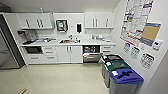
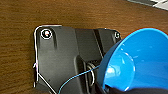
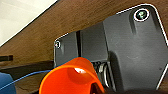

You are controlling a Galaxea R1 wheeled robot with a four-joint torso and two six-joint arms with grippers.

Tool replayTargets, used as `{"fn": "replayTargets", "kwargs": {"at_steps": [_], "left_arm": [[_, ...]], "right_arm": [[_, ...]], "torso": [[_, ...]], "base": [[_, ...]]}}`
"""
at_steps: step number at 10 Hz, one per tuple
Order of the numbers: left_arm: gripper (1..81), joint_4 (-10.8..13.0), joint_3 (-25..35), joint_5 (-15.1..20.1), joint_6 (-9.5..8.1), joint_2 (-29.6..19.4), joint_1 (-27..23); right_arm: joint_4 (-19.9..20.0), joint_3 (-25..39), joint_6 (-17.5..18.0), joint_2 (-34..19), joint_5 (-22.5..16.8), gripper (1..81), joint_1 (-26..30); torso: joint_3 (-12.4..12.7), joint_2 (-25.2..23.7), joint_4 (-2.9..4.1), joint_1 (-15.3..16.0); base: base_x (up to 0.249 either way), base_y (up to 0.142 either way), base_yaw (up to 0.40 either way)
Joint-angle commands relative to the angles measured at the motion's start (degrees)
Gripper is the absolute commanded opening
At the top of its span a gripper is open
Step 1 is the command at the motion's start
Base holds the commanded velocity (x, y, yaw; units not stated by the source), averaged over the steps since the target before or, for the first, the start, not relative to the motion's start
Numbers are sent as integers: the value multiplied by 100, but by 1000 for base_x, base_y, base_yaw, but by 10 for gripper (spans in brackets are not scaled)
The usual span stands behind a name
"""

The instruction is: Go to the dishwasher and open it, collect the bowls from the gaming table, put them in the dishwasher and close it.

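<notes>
The dishwasher (image 1: 91,53) sits under the counter at the far wall, right of the white doors. Its steel door hangs down and the dark inside shows. In the left wrist view a blue bowl (image 2: 140,62) is tilted close to the camera, with my left gripper (image 2: 110,89) shut on its rim. In the right wrist view an orange bowl (image 3: 68,78) is held the same way by my right gripper (image 3: 95,89). Both bowls hang over a brown wood-grain surface (image 2: 75,15). The gaming table is out of view.
Three waste bins stand along the right wall: a black-lidded one (image 1: 111,59), a green-lidded one (image 1: 117,66) and a blue-lidded one (image 1: 125,77). A steel fridge (image 1: 6,51) fills the left side. A pale floor (image 1: 60,77) stretches up to the cabinets. A sink (image 1: 69,41) is set in the counter.
</notes>
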Motion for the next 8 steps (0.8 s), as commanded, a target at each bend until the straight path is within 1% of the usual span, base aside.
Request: {"fn": "replayTargets", "kwargs": {"at_steps": [1,8], "left_arm": [[10,-5,64,115,-1,-160,-272],[10,-5,64,106,-1,-187,-282]], "right_arm": [[-83,64,-4,-102,-202,10,293],[-83,82,-4,-110,-211,10,311]], "torso": [[0,0,0,0],[0,0,0,0]], "base": [[157,0,0],[157,0,0]]}}
